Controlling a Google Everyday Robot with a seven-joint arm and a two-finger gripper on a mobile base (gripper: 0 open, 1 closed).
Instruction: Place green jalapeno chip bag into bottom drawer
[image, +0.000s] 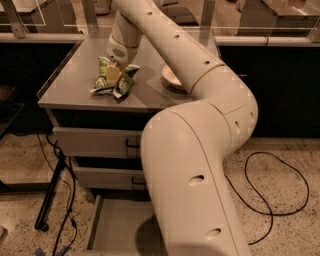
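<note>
Fingers (114, 75) pinch the one green jalapeno chip bag (122, 86) atop cabinet (70, 87).

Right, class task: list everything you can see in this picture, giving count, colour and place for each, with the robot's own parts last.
chip bag: one, green, crumpled on the cabinet top, left of the bowl.
bowl: one, cream, on the cabinet top, partly hidden by the arm.
cabinet: one, grey, centre left.
upper drawers: two, grey with dark handles, shut.
bottom drawer: one, grey, open at floor level.
cable: one, black, looped on the speckled floor at right.
pole: one, black, leaning beside the cabinet's left.
arm: one, cream, reaching from the foreground over the cabinet.
hand: one, pale, down on the chip bag.
</note>
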